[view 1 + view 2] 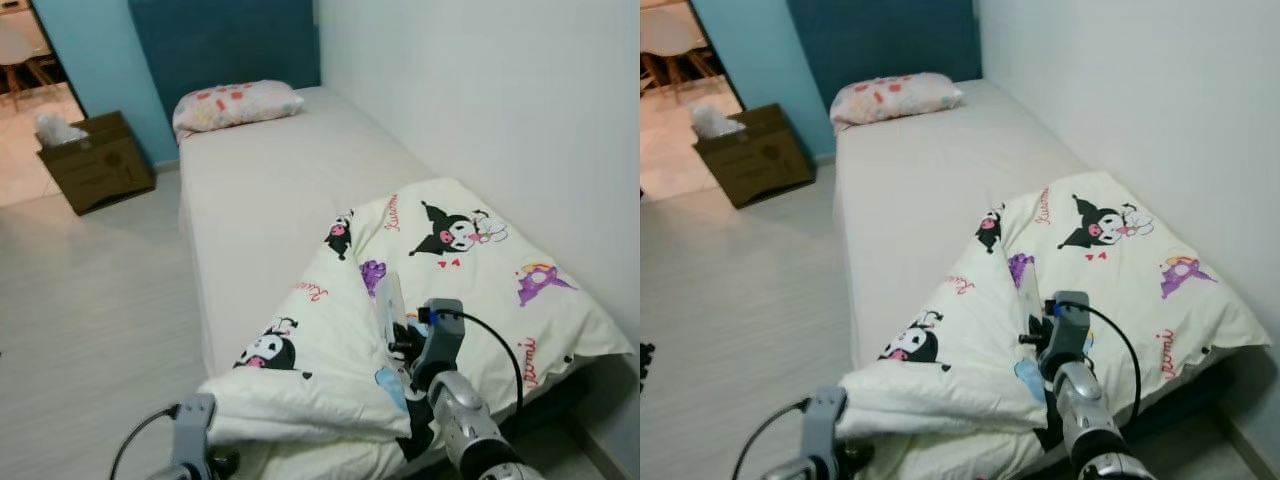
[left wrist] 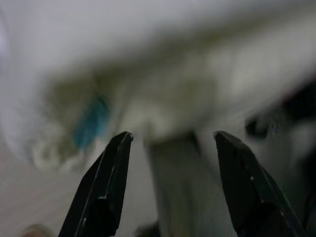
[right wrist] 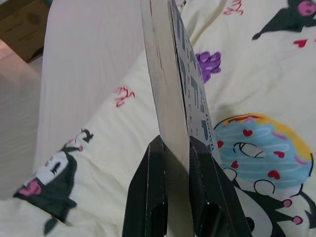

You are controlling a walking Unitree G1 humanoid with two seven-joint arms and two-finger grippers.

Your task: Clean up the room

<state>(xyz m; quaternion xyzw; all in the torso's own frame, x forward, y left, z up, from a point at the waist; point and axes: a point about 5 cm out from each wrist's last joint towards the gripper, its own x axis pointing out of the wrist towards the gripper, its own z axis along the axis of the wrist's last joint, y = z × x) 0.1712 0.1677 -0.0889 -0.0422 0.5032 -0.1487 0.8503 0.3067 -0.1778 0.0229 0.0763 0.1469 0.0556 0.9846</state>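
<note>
Right gripper (image 3: 174,148) pinching thin box (image 3: 170,74), left gripper (image 2: 170,140) blurred

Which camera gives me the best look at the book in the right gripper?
Right wrist view: the book sits edge-on, close up, clamped in the right gripper. Both eye views show it small, standing above the blanket; the left wrist view shows blurred bedding.

Doorway corner of the bedroom
A brown cardboard box (image 1: 98,160) on the pale floor (image 1: 90,310), beside the blue wall (image 1: 95,60).
</note>
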